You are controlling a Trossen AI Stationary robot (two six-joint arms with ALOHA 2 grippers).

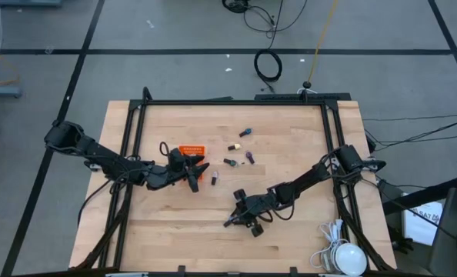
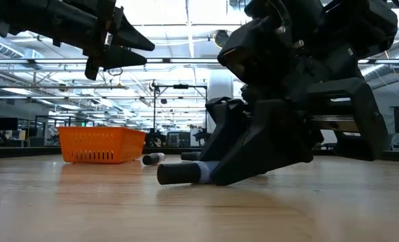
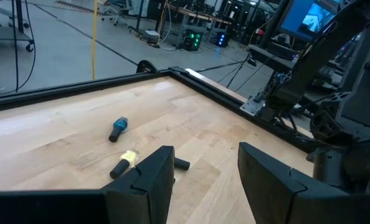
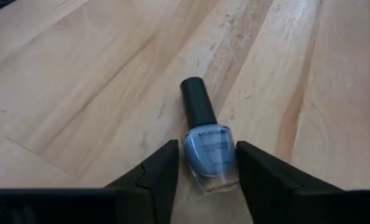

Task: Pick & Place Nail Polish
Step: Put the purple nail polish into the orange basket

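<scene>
A pale blue nail polish bottle [image 4: 208,155] with a dark cap [image 4: 197,102] lies on its side on the wooden table, near the middle front. My right gripper [image 4: 207,171] [image 1: 232,219] is closing on it, low on the table. Other small bottles lie loose farther back: a blue one [image 1: 246,131], a yellow one [image 1: 233,146] and a purple one [image 1: 249,157]. My left gripper [image 3: 205,177] [image 1: 200,171] hangs open above the table beside the orange mesh basket [image 1: 190,150], with nothing between its fingers. My right gripper has the bottle's glass body [image 4: 191,163] between its two fingers, one on each side, with the cap pointing away past the fingertips. The fingers slant down from the table's right and lie along the bottle. The bottle lies flat on the table [image 2: 183,173].
The orange basket [image 2: 102,144] stands on the table left of centre. A dark bottle [image 1: 214,178] lies just right of my left gripper. Black frame rails [image 1: 136,123] run along the table's left, right and far edges. A white round object [image 1: 344,258] with cable sits at the near right corner.
</scene>
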